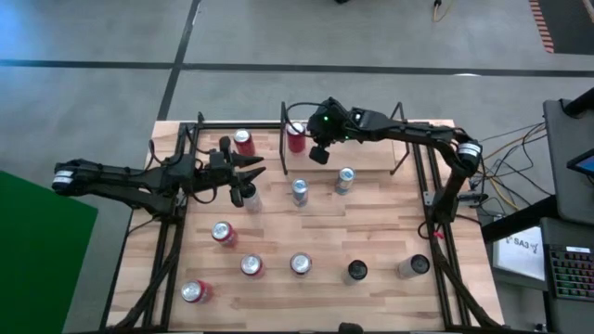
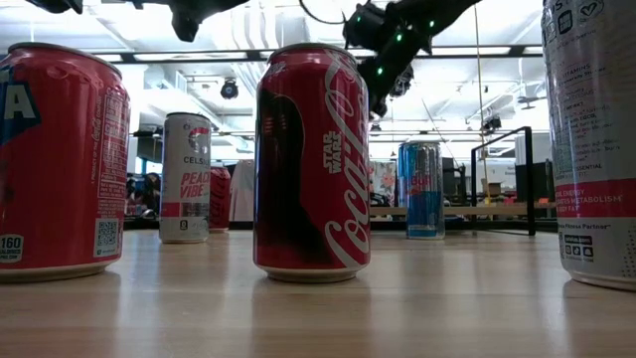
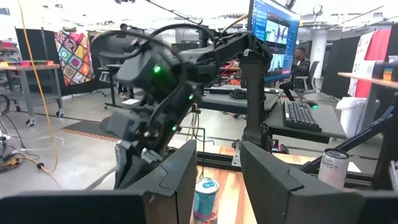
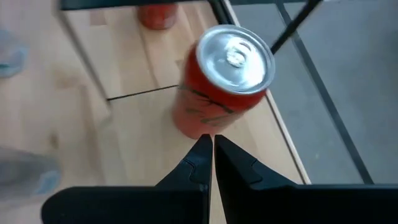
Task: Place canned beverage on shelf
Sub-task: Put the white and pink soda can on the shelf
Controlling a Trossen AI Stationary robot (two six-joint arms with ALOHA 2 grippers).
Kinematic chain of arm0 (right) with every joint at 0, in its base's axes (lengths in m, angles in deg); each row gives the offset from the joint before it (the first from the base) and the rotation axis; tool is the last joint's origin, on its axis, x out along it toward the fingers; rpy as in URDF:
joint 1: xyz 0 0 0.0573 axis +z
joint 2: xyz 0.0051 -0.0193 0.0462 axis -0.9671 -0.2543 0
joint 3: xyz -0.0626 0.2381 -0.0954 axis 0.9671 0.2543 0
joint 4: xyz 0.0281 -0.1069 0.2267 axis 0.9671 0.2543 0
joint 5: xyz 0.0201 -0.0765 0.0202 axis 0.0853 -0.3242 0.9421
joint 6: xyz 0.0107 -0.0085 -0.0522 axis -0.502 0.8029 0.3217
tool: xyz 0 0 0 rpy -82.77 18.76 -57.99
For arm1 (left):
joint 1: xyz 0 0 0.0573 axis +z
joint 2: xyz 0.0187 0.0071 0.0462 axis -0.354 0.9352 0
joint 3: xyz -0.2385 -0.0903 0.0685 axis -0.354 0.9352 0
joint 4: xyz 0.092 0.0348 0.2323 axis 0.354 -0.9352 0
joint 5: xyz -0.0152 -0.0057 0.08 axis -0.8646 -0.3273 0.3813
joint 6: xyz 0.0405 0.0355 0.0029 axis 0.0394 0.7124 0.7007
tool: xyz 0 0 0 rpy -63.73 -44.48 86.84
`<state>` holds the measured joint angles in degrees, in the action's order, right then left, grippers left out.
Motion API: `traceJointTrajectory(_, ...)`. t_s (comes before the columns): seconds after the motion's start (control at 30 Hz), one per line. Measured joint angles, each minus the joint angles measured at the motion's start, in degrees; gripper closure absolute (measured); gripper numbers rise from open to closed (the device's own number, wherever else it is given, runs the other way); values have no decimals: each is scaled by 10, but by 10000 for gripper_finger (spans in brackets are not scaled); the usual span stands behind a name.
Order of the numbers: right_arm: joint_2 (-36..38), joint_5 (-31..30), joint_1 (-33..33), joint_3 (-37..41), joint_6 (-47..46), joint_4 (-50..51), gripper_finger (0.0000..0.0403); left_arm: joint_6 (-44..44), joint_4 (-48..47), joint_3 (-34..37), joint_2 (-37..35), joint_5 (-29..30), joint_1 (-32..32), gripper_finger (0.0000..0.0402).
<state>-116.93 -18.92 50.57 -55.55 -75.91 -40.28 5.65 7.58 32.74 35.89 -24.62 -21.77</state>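
Note:
A red can point(image 1: 295, 139) stands upright on the shelf point(image 1: 371, 153), a light-wood board in a thin black frame at the table's far side. In the right wrist view the red can point(image 4: 224, 81) shows its silver top, with the shelf board point(image 4: 137, 130) under it. My right gripper point(image 1: 318, 154) hovers just beside it toward the near side, above the board. Its fingers are shut with nothing between them, and its tips point(image 4: 208, 138) point at the can's foot. My left gripper point(image 1: 255, 173) hangs level above the table's left part and is open point(image 3: 217, 146) with nothing in it.
Several more cans stand on the table: a red one point(image 1: 243, 142) far left, two slim ones point(image 1: 300, 192) point(image 1: 344, 179) mid-table, and a row near the front edge point(image 1: 300, 264). A silver can point(image 1: 251, 198) stands under my left gripper. Black frame posts point(image 1: 283, 130) edge the shelf.

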Motion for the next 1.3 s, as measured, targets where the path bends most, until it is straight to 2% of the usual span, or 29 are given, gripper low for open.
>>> traceJointTrajectory(0.2,46,0,38,0,0,32,394,-45,0,0,2,-2,-1,293)
traceJointTrajectory(0.57,126,0,131,14,-14,68,394,-76,-2,-11,36,-8,-2,293)
traceJointTrajectory(0.9,169,0,211,21,-41,134,394,-84,-9,-31,43,-27,-9,293)
traceJointTrajectory(1.3,214,-3,292,104,-98,115,394,-163,-68,-42,42,-37,-12,293)
